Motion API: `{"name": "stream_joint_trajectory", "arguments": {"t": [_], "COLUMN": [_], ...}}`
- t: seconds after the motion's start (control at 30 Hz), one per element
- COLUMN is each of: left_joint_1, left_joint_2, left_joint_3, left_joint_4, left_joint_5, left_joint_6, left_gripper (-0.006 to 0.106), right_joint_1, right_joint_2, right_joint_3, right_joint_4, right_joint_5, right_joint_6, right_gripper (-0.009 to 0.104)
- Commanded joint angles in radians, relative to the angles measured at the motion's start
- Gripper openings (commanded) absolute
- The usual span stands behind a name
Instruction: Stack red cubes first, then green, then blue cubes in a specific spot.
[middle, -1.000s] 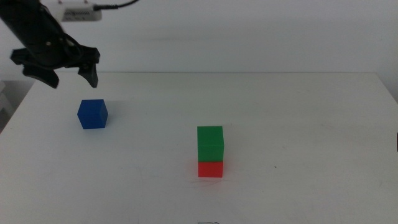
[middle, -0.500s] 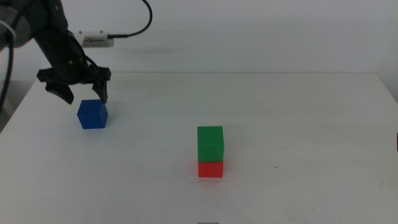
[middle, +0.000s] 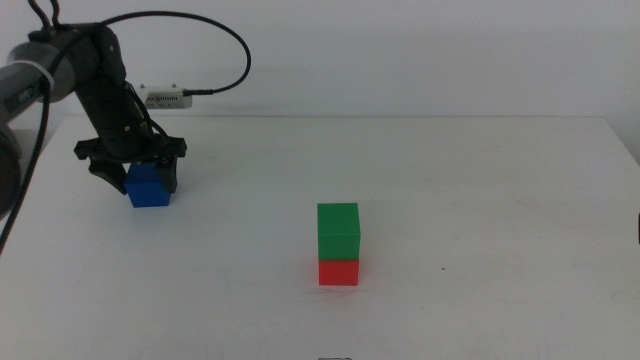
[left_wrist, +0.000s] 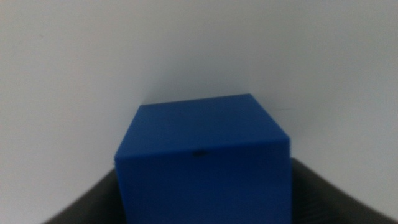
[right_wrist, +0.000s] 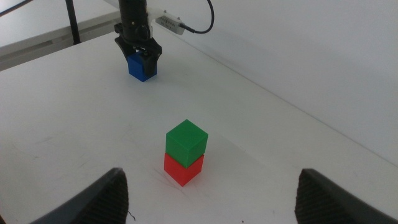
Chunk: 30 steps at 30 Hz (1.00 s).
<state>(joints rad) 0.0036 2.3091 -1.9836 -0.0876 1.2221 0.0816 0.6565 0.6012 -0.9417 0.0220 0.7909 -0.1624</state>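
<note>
Straddling the blue cube (middle: 149, 186): left gripper (middle: 132, 176) has jaws spread either side, not pinching. Red/green stack (middle: 338, 244) lies well apart toward the idle right gripper (right_wrist: 208, 193), jaws spread.

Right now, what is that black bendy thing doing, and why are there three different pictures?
It is a robot arm. Its left gripper has two jaws, now open on either side of the blue cube, which sits on the white table. One camera looks down over the table. Another rides on that arm's wrist, so the blue cube looks huge. The third rides on the waiting right gripper, jaws open. In the middle, the green cube is stacked on the red cube.
</note>
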Motion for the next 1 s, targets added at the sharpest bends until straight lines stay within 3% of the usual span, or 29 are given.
{"name": "stream_joint_trajectory", "arguments": {"t": [0.0,0.13,0.17,0.3,0.67,0.87,0.97], "left_joint_1": [-0.001,-0.002,-0.002,-0.006,-0.236,-0.453,-0.540], "left_joint_2": [-0.061,-0.077,-0.102,-0.182,-0.546,-0.579,-0.546], "left_joint_3": [-0.030,-0.030,-0.030,-0.009,0.324,0.320,0.274], "left_joint_4": [-0.005,-0.004,-0.004,-0.007,0.088,0.176,0.177], "left_joint_5": [-0.006,0.007,0.049,0.098,0.074,0.087,0.089], "left_joint_6": [0.000,-0.006,-0.001,-0.043,-0.378,-0.588,-0.649], "left_gripper": [0.063,0.032,0.017,0.000,-0.001,-0.001,-0.001], "right_joint_1": [-0.008,-0.008,-0.008,-0.008,-0.008,-0.008,-0.008], "right_joint_2": [0.006,0.006,0.006,0.006,0.006,0.006,0.006], "right_joint_3": [-0.023,-0.023,-0.023,-0.023,-0.023,-0.023,-0.023], "right_joint_4": [-0.008,-0.008,-0.008,-0.008,-0.008,-0.008,-0.008], "right_joint_5": [-0.072,-0.072,-0.072,-0.072,-0.072,-0.072,-0.072], "right_joint_6": [-0.012,-0.012,-0.012,-0.012,-0.012,-0.012,-0.012], "right_gripper": [0.078,0.078,0.078,0.078,0.078,0.078,0.078]}}
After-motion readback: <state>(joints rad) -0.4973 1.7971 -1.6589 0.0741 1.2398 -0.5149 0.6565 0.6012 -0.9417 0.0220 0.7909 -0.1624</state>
